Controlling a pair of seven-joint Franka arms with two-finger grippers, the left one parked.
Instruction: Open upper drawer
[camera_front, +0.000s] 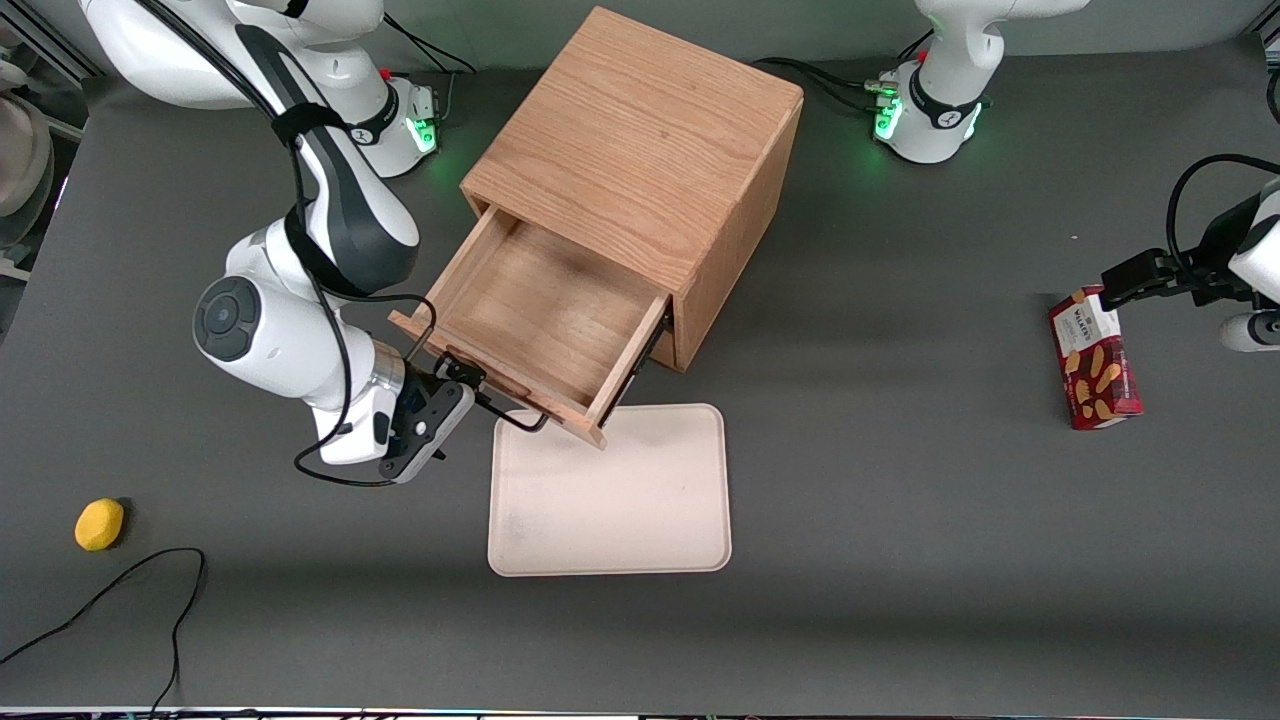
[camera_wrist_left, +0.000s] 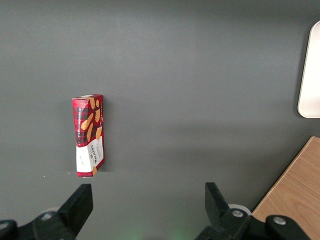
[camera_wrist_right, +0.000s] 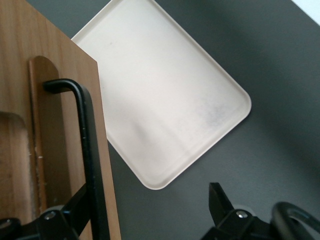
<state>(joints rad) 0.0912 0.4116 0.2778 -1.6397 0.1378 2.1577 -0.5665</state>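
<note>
The upper drawer (camera_front: 545, 325) stands pulled well out of the cabinet (camera_front: 640, 150), above the tray's (camera_front: 610, 490) edge. The gripper (camera_front: 470, 395) straddles its handle (camera_wrist_right: 87, 150) with jaws released, the bar running crosswise between them.

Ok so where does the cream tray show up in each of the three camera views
Front view: the cream tray lies flat on the table, nearer the camera than the cabinet, its corner under the open upper drawer; the gripper is at the drawer's black handle.
Right wrist view: the tray lies beside the drawer front.
Left wrist view: only its rim shows at the frame's edge.
Shared landmark: the oak cabinet.
</note>
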